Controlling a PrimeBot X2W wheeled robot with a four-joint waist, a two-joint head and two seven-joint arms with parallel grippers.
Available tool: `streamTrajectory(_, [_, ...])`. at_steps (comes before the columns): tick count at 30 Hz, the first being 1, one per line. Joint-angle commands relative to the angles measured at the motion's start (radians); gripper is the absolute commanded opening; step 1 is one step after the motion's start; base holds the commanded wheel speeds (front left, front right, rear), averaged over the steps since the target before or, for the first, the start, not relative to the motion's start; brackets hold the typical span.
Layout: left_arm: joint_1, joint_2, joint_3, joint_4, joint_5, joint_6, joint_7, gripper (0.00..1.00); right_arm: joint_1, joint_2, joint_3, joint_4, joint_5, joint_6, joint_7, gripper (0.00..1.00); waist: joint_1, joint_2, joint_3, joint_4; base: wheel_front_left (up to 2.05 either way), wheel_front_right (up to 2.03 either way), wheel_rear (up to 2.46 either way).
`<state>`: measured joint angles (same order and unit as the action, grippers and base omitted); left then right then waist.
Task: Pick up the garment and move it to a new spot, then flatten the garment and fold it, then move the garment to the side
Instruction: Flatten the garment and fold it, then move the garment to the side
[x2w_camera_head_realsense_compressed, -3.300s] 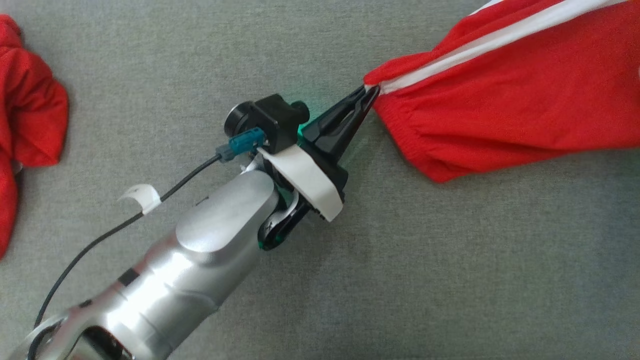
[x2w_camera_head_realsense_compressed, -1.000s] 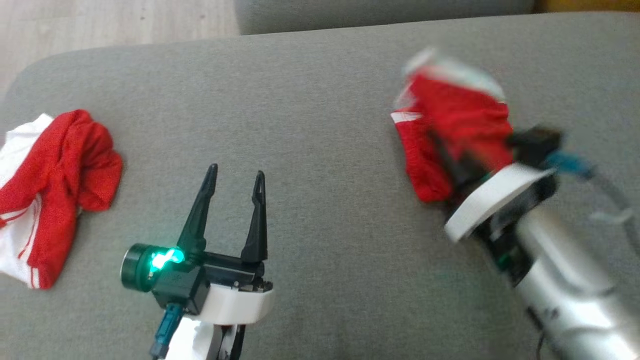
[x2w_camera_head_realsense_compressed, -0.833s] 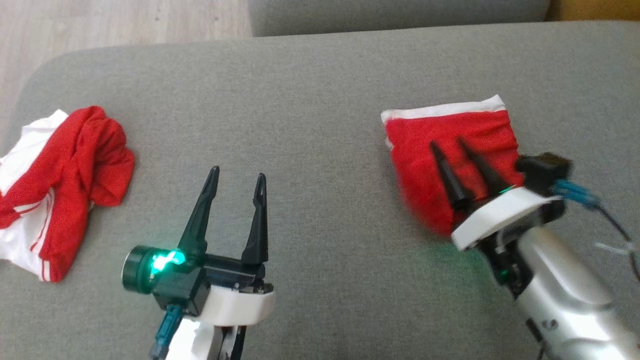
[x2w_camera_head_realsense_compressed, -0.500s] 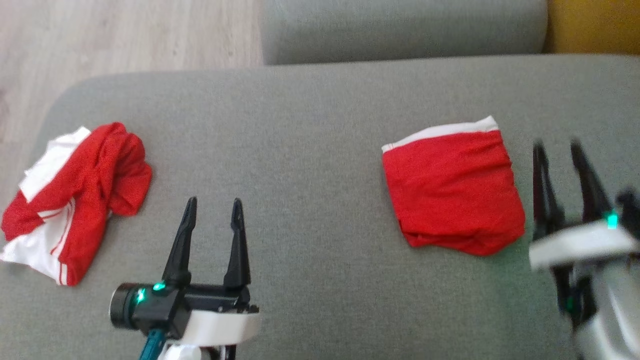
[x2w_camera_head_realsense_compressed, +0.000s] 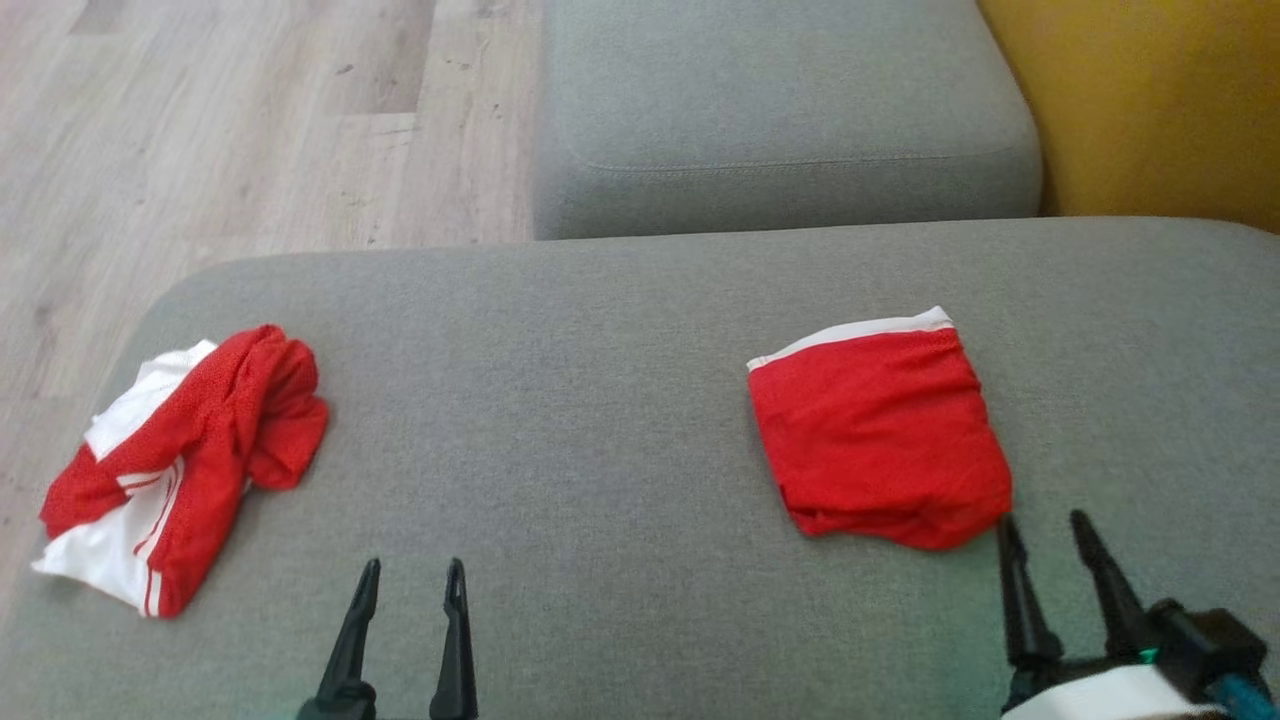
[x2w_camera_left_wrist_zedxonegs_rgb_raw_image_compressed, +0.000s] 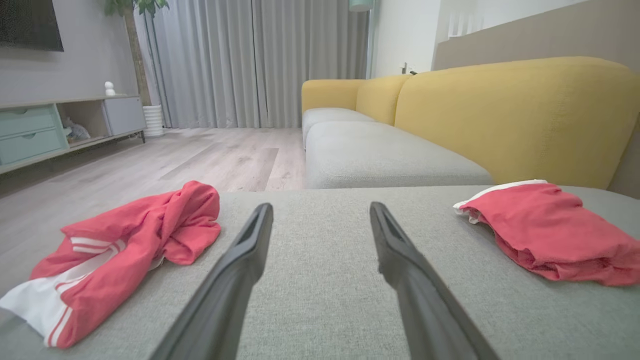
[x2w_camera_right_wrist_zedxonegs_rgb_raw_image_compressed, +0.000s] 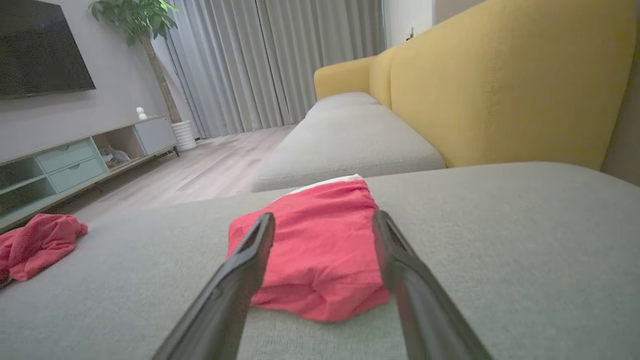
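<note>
**Task item.** The folded garment (x2w_camera_head_realsense_compressed: 880, 430) is a compact, roughly square packet of red fabric. A white band runs along its far edge. The near edge is rounded and slightly bulged, with layered folds visible in the left wrist view, and the top surface shows light wrinkles. It lies flat on the right half of the grey seat cushion (x2w_camera_head_realsense_compressed: 620, 400), well apart from the left-hand item.

**Claws.** The left claw (x2w_camera_head_realsense_compressed: 413, 568) has its fingers spread and holds nothing. It sits over bare cushion between the two garments. The right claw (x2w_camera_head_realsense_compressed: 1042, 520) is also spread and holds nothing. Its fingertips are just short of the near right corner of the folded garment, with no contact visible.

**Inventory.**
- Garments: two. One is folded. One crumpled garment (x2w_camera_head_realsense_compressed: 190, 450), red with white panels and thin stripes, lies bunched at the left end of the cushion.
- Claws: two, each with two dark fingers.
- Grey cushions: two. The second cushion (x2w_camera_head_realsense_compressed: 780, 120) lies beyond the first.
- Yellow backrest (x2w_camera_head_realsense_compressed: 1150, 100): one, at the right.
- Wood floor (x2w_camera_head_realsense_compressed: 200, 130): at the left.
</note>
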<state>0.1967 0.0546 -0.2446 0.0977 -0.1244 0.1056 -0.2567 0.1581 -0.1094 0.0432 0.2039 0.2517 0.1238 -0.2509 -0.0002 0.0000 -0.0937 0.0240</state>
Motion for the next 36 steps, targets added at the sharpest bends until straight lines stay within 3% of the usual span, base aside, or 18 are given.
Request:
streamTrajectory(1, [-0.036,-0.004,0.045,-0.024,0.007,0.002,-0.005,1.00,-0.022,-0.007,0.029,-0.032,-0.010,0.007,-0.011,1.00,0.0002,0.0000,-0.005,-0.011,0.00,0.00,0.00])
streamTrajectory(32, [-0.047,-0.004,0.042,-0.026,0.029,-0.001,-0.005,1.00,-0.024,-0.034,0.063,-0.019,-0.049,0.007,-0.011,1.00,0.0002,0.0000,0.047,-0.031,0.00,0.00,0.00])
streamTrajectory(36, [-0.072,-0.004,0.022,-0.046,0.052,-0.001,-0.005,1.00,-0.074,-0.071,0.069,0.002,-0.017,0.007,-0.011,1.00,0.0002,0.0000,0.085,-0.023,0.00,0.00,0.00])
